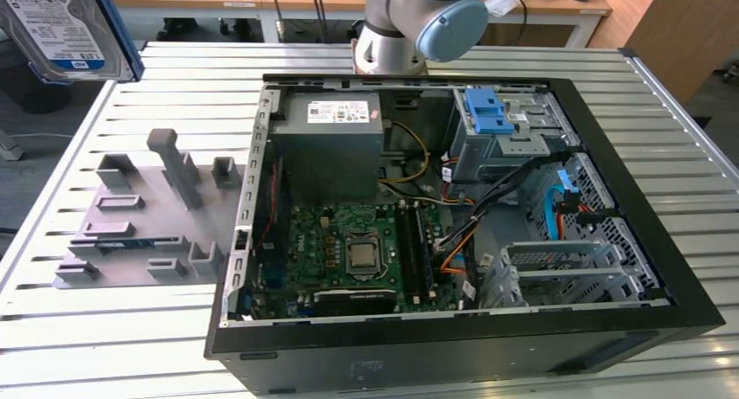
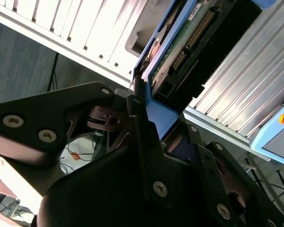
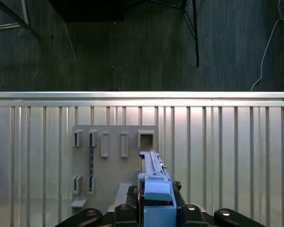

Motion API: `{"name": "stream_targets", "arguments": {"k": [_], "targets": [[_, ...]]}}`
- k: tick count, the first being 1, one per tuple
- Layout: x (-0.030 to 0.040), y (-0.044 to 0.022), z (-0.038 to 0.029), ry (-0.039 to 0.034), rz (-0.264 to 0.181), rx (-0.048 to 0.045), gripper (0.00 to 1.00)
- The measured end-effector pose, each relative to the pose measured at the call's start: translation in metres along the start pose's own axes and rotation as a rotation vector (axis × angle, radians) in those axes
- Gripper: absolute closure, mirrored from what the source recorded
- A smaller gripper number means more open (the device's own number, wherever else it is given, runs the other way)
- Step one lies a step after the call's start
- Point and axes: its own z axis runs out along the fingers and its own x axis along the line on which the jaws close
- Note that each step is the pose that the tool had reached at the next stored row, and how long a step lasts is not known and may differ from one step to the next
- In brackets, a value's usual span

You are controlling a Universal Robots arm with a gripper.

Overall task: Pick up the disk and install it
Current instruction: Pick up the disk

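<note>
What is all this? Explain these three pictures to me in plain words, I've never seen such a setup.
This is one robot arm working at a slatted metal table. The exterior view comes from a camera standing off the arm. It shows an open computer case lying on the table and, on the exterior view's left, a grey plate with slots. The two wrist views come from cameras riding on the arm. Both show the gripper shut on the disk, a hard drive in a blue frame, held in the air. In the exterior view the disk shows at the top left corner, outside the case.
</note>
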Motion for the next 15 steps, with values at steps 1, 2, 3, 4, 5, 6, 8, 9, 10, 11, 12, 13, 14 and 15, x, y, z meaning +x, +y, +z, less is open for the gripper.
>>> {"name": "stream_targets", "arguments": {"k": [1,2,3,4,5,6,8,9,10,11,12,13,14,15], "targets": [[0.0005,-0.0003,0.0000,0.0000,0.000,0.0000,0.64],[0.0010,-0.0005,0.0000,0.0000,0.000,0.0000,0.64],[0.0014,-0.0008,0.0000,0.0000,0.000,0.0000,0.64],[0.0016,-0.0013,-0.0001,0.0000,0.000,0.0000,0.64],[0.0018,-0.0019,-0.0001,0.0000,0.000,0.0000,0.64],[0.0019,-0.0025,0.0000,0.0000,0.000,0.0000,0.64],[0.0020,-0.0043,-0.0001,0.0000,0.000,0.0000,0.64],[0.0021,-0.0052,-0.0001,0.0000,0.000,0.0000,0.64],[0.0022,-0.0060,-0.0001,0.0000,0.000,0.0000,0.64],[0.0023,-0.0068,-0.0001,0.0000,0.000,0.0000,0.64],[0.0025,-0.0075,-0.0001,0.0000,0.000,0.0000,0.64],[0.0026,-0.0083,-0.0001,0.0000,0.000,0.0000,0.64],[0.0028,-0.0091,-0.0001,0.0000,0.000,0.0000,0.64],[0.0029,-0.0098,-0.0001,0.0000,0.000,0.0000,0.64]]}}
